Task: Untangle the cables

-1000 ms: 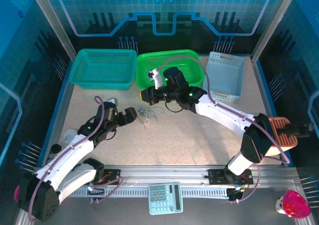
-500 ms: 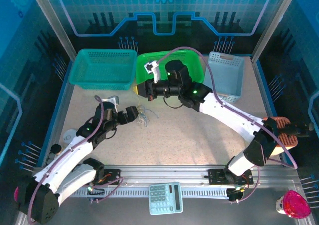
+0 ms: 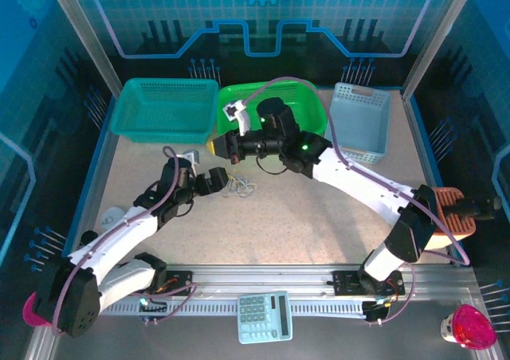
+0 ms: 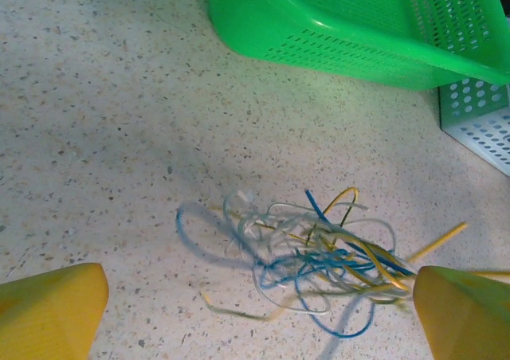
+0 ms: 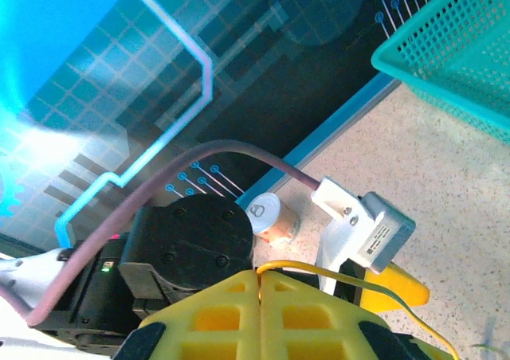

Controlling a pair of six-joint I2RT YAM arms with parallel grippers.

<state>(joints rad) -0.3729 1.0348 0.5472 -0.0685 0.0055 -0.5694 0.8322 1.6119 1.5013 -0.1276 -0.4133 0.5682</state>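
Note:
A tangle of thin cables (image 4: 319, 252), blue, white and yellow-orange, lies loose on the speckled table (image 3: 303, 209) in front of the green basket. My left gripper (image 4: 255, 316) is open, its yellow fingers (image 4: 48, 312) wide apart on the near side of the tangle, touching none of it. From above, the left gripper (image 3: 218, 178) sits just left of the cables (image 3: 239, 187). My right gripper (image 3: 213, 146) hangs raised beyond them. Its pads (image 5: 231, 320) are shut on one yellow cable (image 5: 319, 268), which arcs down to the right.
Three baskets line the back: teal (image 3: 167, 109), green (image 3: 307, 109) and light blue (image 3: 362, 121). A small white can (image 5: 271, 217) stands at the left. A calculator (image 3: 264, 316) rests on the front rail, and a pink object (image 3: 470, 326) at the front right.
My right gripper has moved left and risen, drawing a yellow cable out of the tangle. The left arm has shifted slightly forward toward the cables, which have shifted slightly.

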